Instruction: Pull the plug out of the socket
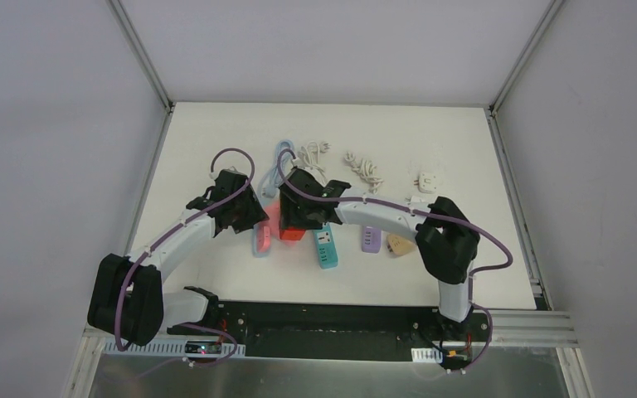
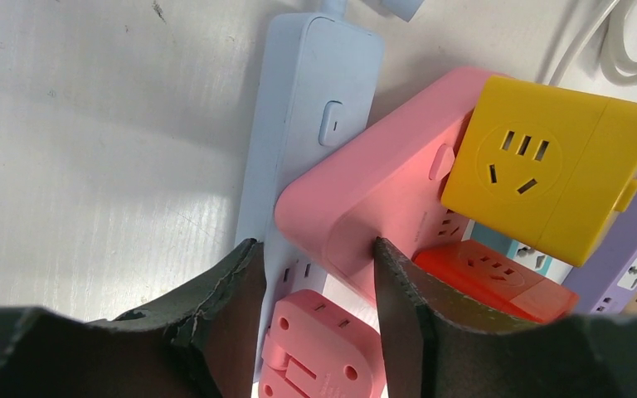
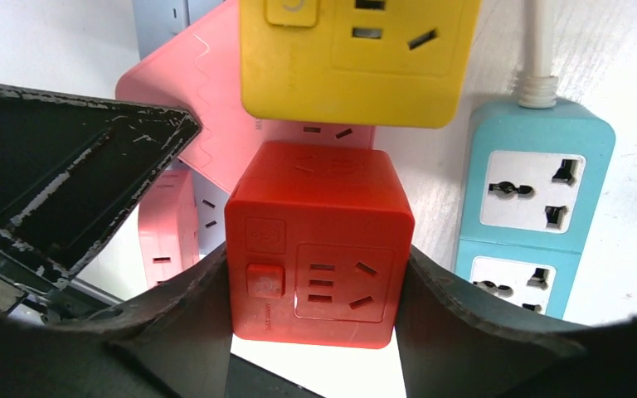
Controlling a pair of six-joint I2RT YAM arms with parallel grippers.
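The plug is a red cube adapter [image 3: 319, 240] seated on a pink socket strip [image 3: 216, 116]. My right gripper [image 3: 315, 265] is shut on the cube, one finger pressed flat against each side. The same cube [image 2: 489, 278] shows at the lower right of the left wrist view. My left gripper [image 2: 315, 257] straddles the rounded end of the pink socket [image 2: 365, 191]. Its right finger [image 2: 398, 298] presses that end, and its left finger [image 2: 232, 290] lies at the edge of the light blue strip [image 2: 307, 108] beneath. From above, both grippers [image 1: 245, 211] [image 1: 303, 207] meet over the cluster.
A yellow cube adapter [image 2: 547, 166] also sits on the pink socket. A small pink adapter [image 2: 319, 348] is plugged into the blue strip. A teal strip [image 1: 326, 246], a purple strip [image 1: 371, 240] and a beige one [image 1: 398, 245] lie to the right. White cables [image 1: 365, 170] lie behind.
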